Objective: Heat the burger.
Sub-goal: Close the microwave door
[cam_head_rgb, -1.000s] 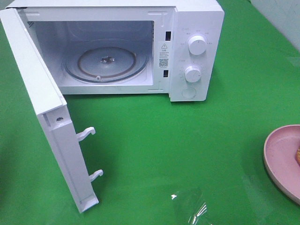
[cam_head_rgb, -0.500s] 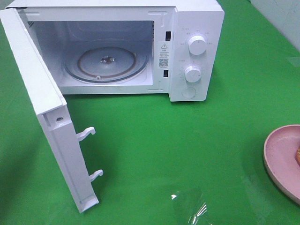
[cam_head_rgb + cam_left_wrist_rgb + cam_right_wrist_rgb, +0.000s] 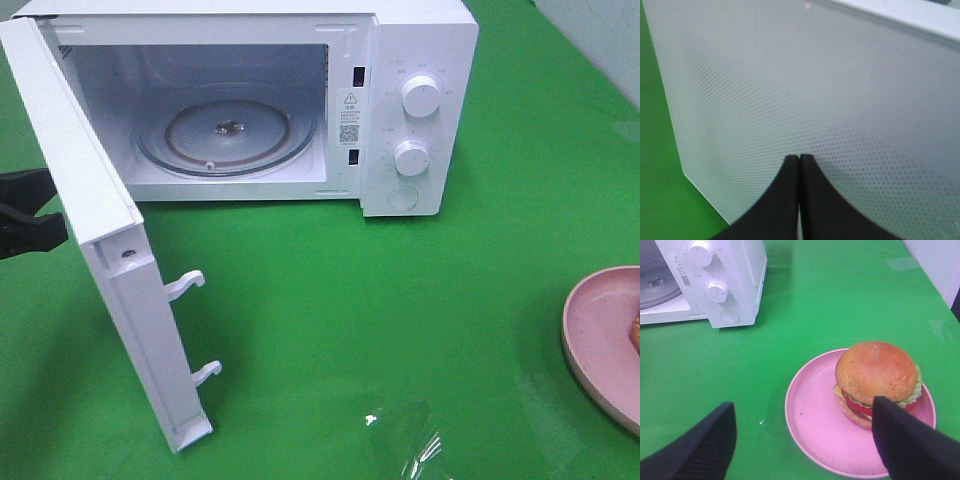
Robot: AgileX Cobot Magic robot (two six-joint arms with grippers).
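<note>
The burger (image 3: 875, 382), a glossy brown bun over lettuce, cheese and tomato, sits on the far side of a pink plate (image 3: 807, 412). My right gripper (image 3: 804, 407) hovers open above the plate, its black fingers (image 3: 700, 450) spread wide with nothing between them. In the exterior view only a sliver of the burger (image 3: 636, 332) shows at the right edge. The white microwave (image 3: 415, 60) stands open, its glass turntable (image 3: 225, 135) bare. My left gripper (image 3: 799, 161) is shut, its tips against the outer face of the open door (image 3: 110, 260); it shows black (image 3: 45, 232) behind the door.
The door swings out toward the front left, with two latch hooks (image 3: 185, 285) sticking out. The pink plate (image 3: 600, 340) lies at the right edge of the green table. A clear shiny patch (image 3: 405, 440) sits near the front edge. Two knobs (image 3: 420, 97) face forward.
My left gripper has come into the exterior view at the left edge, behind the door. The door's lower end has shifted very slightly. Nothing else moved.
</note>
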